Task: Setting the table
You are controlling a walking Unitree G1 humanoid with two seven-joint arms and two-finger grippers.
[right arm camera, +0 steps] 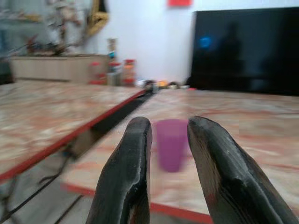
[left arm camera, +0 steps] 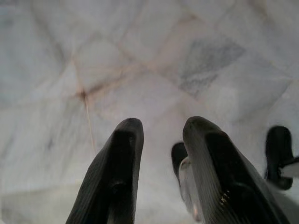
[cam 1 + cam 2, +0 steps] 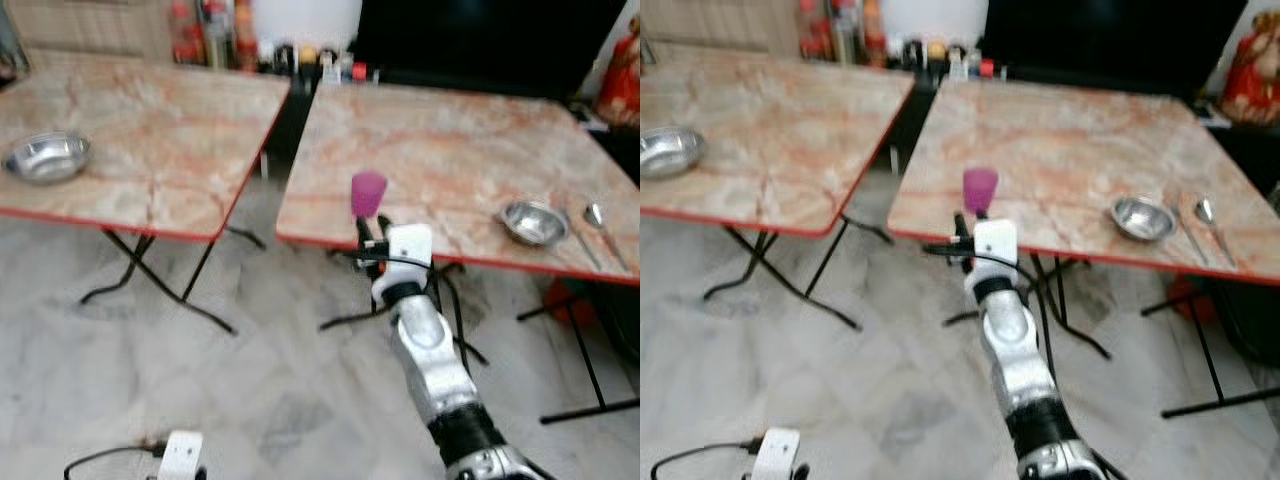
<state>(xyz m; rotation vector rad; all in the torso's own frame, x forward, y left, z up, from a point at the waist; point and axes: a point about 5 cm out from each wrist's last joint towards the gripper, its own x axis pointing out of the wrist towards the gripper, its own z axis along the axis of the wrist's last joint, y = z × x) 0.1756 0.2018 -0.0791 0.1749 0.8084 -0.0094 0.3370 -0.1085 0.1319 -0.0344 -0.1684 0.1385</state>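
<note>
Two marble-pattern benches with red edges stand side by side, a dark gap between them. Right bench (image 3: 450, 150) carries a purple cup (image 3: 368, 193) upright near its front edge, on the side next to the gap. A steel bowl (image 3: 533, 222) sits further right on the same bench, with a spoon (image 3: 596, 217) and another long utensil, blurred, just beside it toward the right edge. Left bench (image 3: 140, 130) has a second steel bowl (image 3: 46, 157) near its left side.

Right hand (image 3: 368, 236) is raised in front of the right bench, just short of the cup, fingers pointed at it. From the right wrist view the cup (image 1: 171, 144) shows in the gap between the two black fingers (image 1: 128, 172); fingers spread apart, released, not touching the cup. Cup stands on the bench, apart from the hand.

Left hand (image 2: 161, 175) hangs low over the marble floor (image 2: 93, 70), fingers parted, nothing between them.

Bottles and jars (image 3: 215, 35) line the back behind the benches, next to a large dark screen (image 3: 480, 40). Frames are somewhat blurred.
</note>
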